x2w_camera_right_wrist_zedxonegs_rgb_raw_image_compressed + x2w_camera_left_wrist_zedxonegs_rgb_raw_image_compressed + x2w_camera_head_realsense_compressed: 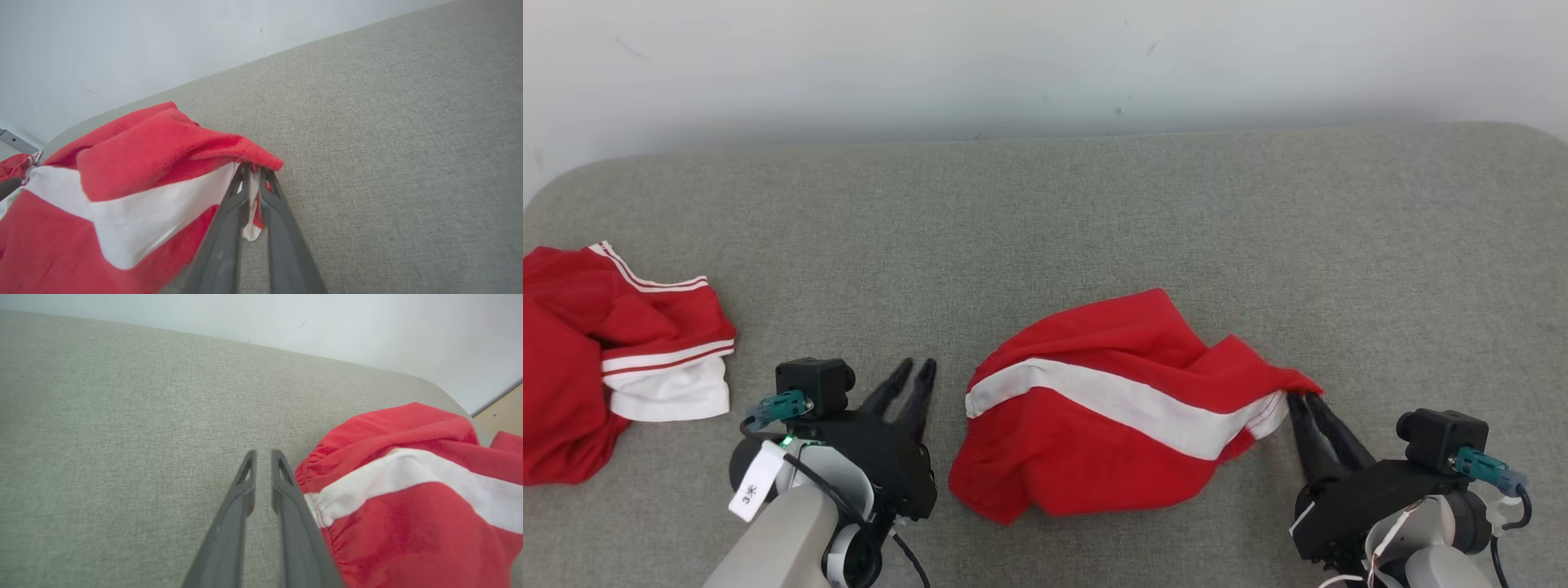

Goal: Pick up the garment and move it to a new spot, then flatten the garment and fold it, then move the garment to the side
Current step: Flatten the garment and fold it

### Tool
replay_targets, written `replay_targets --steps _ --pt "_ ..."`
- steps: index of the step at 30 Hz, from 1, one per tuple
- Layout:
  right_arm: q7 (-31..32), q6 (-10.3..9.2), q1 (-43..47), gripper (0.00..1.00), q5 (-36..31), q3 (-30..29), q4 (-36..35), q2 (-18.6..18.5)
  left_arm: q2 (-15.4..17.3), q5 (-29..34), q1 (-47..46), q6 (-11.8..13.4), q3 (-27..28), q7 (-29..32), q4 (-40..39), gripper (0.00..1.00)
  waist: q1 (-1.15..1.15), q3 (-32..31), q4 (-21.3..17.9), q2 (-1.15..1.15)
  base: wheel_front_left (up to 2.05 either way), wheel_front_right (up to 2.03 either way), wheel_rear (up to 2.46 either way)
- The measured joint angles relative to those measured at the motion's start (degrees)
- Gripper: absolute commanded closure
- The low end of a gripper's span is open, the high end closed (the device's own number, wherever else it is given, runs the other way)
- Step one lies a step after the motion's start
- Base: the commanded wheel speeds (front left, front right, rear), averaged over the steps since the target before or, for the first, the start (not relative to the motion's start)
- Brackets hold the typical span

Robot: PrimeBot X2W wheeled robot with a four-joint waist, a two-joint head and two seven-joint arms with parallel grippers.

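The garment (1111, 408) is a pair of red shorts with a broad white stripe, lying bunched on the grey padded table (1094, 212) at the front middle. My right gripper (1303, 400) is shut on its right corner; in the right wrist view the fingertips (253, 167) pinch the red and white hem of the shorts (122, 183). My left gripper (915, 369) rests just left of the shorts, not touching them. In the left wrist view its fingers (264, 453) stand a narrow slit apart with nothing between them, and the elastic waistband (408, 498) lies right beside them.
Another red and white garment (605, 343) lies crumpled at the table's left edge. A pale wall (1045, 65) runs behind the table's far edge. Bare grey surface stretches behind and to the right of the shorts.
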Motion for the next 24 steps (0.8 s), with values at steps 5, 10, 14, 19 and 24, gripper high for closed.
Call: replay_targets --steps 5,10,14,19,24 --pt "-0.3 0.01 1.3 0.0 0.0 0.2 -0.6 0.1 0.1 0.3 1.1 0.4 0.3 -1.5 -1.0 0.0 0.0 -0.3 -0.1 0.0 0.0 0.0 0.0" --pt "-1.0 0.0 4.0 0.0 0.2 -0.2 -2.5 -0.1 1.0 0.6 3.6 1.2 1.0 -3.4 -3.4 0.0 0.0 -0.8 -0.3 0.0 0.0 0.0 0.0" --pt "-1.5 -0.48 7.4 0.0 0.3 -1.1 -4.7 -0.8 2.1 0.6 5.9 1.6 1.0 -4.1 -6.2 0.0 0.0 -1.2 -0.6 0.0 0.0 0.0 0.0" --pt "-1.1 -1.01 9.3 0.0 0.0 -0.5 -4.8 -0.8 2.2 0.6 7.6 1.0 -0.2 -3.7 -8.2 0.0 0.0 -1.2 -1.0 0.0 0.0 0.0 0.0" --pt "0.1 -1.18 9.0 0.0 -0.5 1.0 -4.6 -0.5 2.0 -0.3 8.1 0.5 -0.6 -2.4 -8.8 0.0 0.0 -0.6 -1.5 0.0 0.0 0.0 0.0"
